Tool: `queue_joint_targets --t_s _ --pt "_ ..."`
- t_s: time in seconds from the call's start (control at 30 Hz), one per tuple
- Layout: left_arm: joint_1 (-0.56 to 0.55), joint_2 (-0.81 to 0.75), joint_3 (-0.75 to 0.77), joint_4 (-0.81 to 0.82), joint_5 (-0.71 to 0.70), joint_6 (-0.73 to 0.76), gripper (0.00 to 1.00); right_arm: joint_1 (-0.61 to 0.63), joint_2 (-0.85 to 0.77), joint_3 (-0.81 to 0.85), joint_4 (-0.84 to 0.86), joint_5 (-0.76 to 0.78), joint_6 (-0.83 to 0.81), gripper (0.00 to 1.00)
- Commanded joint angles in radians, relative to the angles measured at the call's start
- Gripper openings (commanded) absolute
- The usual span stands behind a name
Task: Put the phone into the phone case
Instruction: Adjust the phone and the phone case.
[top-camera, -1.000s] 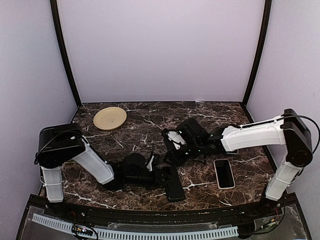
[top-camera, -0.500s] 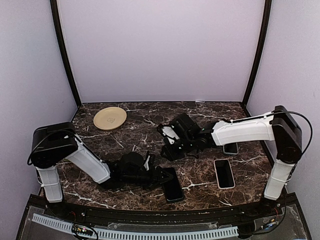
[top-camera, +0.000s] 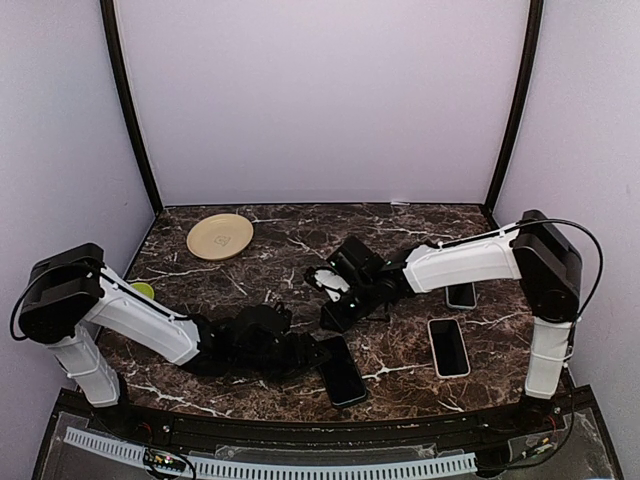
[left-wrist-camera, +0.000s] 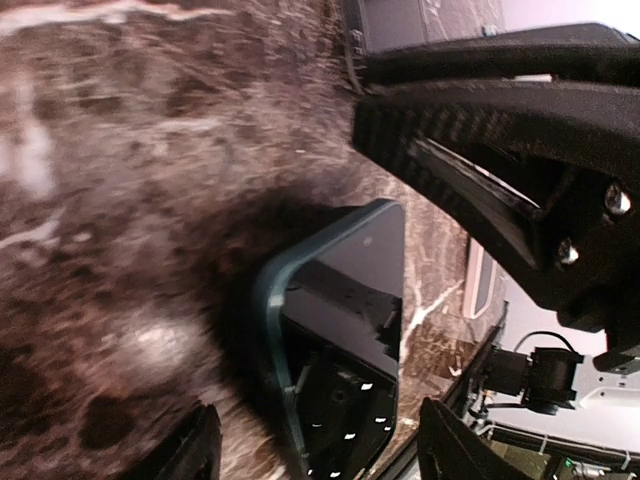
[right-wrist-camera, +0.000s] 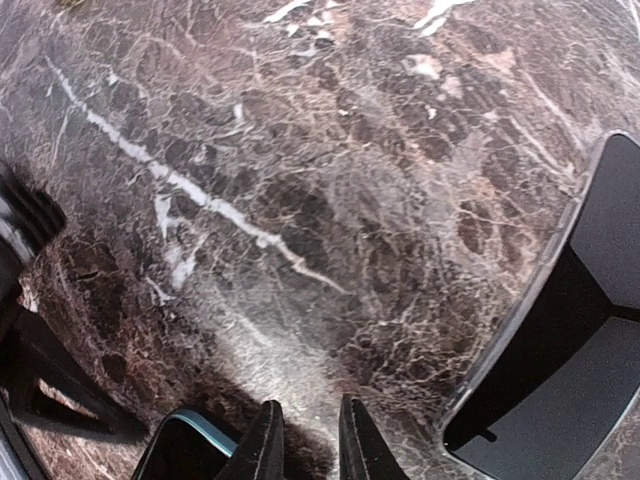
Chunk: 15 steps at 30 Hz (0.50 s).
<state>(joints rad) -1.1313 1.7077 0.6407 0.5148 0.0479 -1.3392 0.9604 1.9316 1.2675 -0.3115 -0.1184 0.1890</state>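
Observation:
The phone (top-camera: 340, 370), dark with a teal edge, lies flat near the front of the marble table (top-camera: 250, 275). In the left wrist view the phone (left-wrist-camera: 345, 330) rests between the spread fingers of my open left gripper (left-wrist-camera: 325, 450), untouched by either. From above, the left gripper (top-camera: 314, 352) is at the phone's left end. The phone case (top-camera: 449, 347), light-rimmed with a dark inside, lies to the right, apart from both grippers. My right gripper (top-camera: 331, 311) hovers behind the phone; its fingertips (right-wrist-camera: 262, 445) stand a narrow gap apart over bare marble, holding nothing.
A tan round plate (top-camera: 220, 237) sits at the back left. A second dark, light-rimmed slab (top-camera: 461, 296) lies partly under the right arm. A small yellow-green thing (top-camera: 143, 290) peeks out behind the left arm. Purple walls close in three sides.
My left gripper has opened and let go of the phone, and the left arm has drawn back to the left. The right gripper has moved left and narrowed its fingers.

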Motion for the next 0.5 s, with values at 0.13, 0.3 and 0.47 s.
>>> queue_joint_targets --t_s 0.13,0.3,0.47 --pt "-0.012 -0.153 -0.042 -0.287 -0.193 -0.022 0.69 0.029 0.048 0.021 -0.006 -0.067 -0.039 0.21" --pt "-0.012 -0.237 -0.053 -0.361 -0.295 0.053 0.68 0.055 0.078 0.062 -0.066 -0.057 -0.062 0.18" --pt "0.008 -0.246 0.009 -0.438 -0.327 0.242 0.62 0.067 0.023 0.076 -0.08 -0.025 -0.041 0.21"
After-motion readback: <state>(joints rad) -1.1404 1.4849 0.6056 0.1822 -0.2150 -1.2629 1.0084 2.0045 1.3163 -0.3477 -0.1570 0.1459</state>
